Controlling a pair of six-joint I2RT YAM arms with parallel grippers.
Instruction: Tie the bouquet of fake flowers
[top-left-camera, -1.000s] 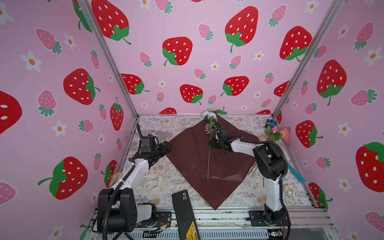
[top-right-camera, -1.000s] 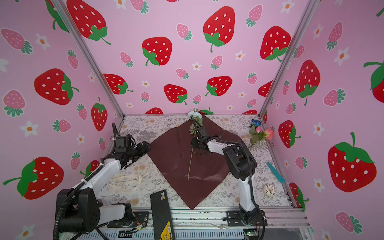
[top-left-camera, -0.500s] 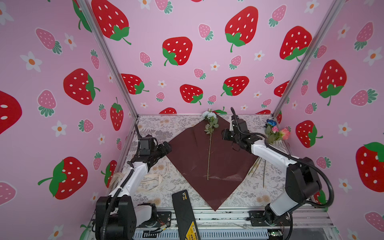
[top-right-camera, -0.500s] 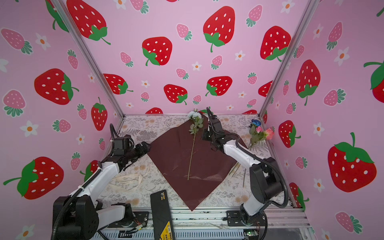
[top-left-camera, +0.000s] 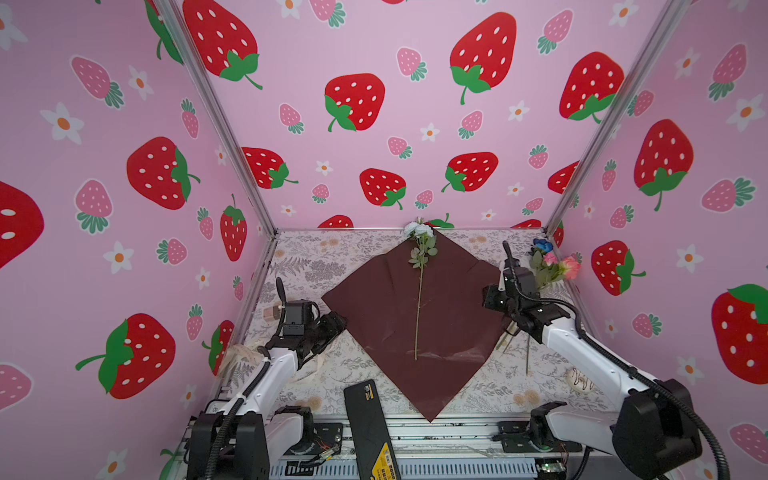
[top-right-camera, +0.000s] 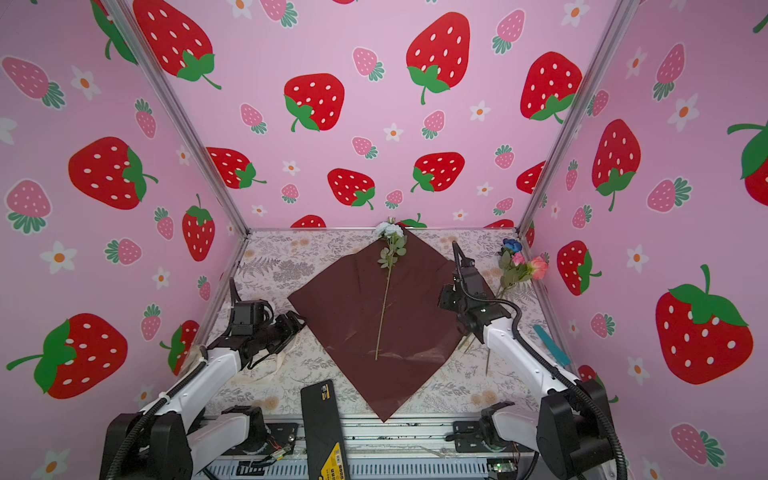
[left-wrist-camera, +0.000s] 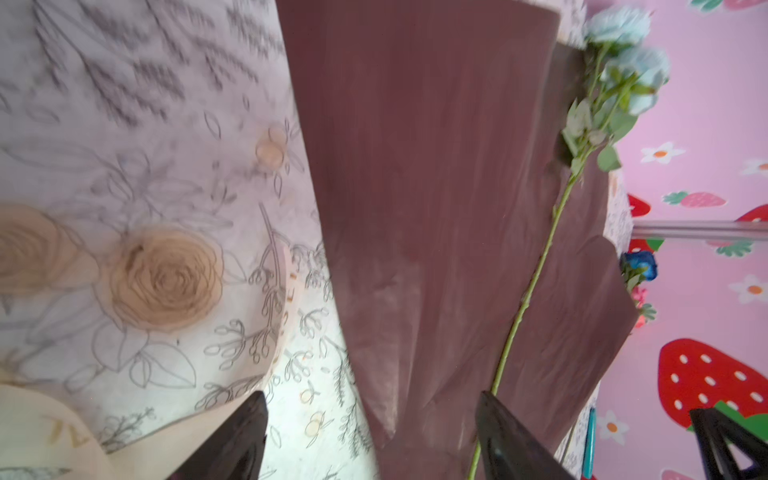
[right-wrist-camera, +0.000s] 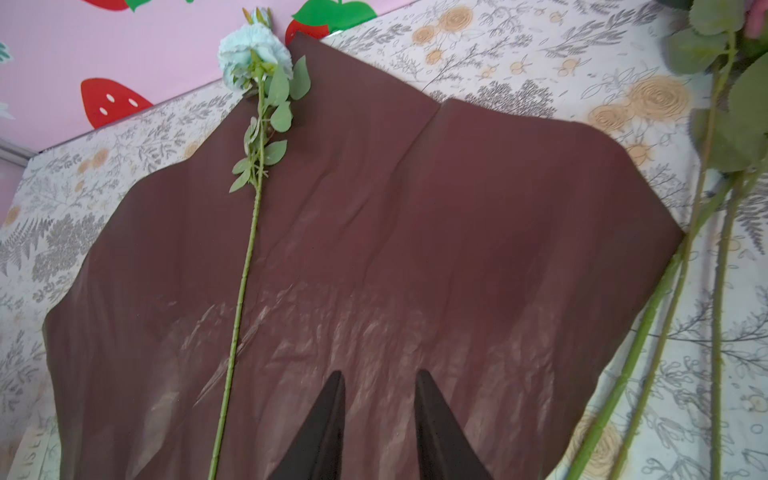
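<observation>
Both top views: paper (top-left-camera: 374, 316) lies flat on the table (top-left-camera: 316, 257), diamond-wise. Pale flower (top-left-camera: 419, 299) runs along its middle, bloom at the far corner. Other flowers (top-left-camera: 550, 266) are off the paper, by the right wall. Left gripper (top-left-camera: 334, 324) is at the paper's left corner, right gripper (top-left-camera: 490, 299) over its right corner.

Left wrist: jaws wide, nothing between. Ribbon (left-wrist-camera: 286, 291) just beside the paper.

Right wrist: jaws narrow, empty, above the paper.

The cream ribbon (right-wrist-camera: 31, 455) carries gold capitals, roughly "EISEL", cut off at the frame edge. In the left wrist view its gold letters are too blurred to read. The yellow label (top-left-camera: 384, 461) on the black device (top-left-camera: 368, 415) has tiny print, illegible.
</observation>
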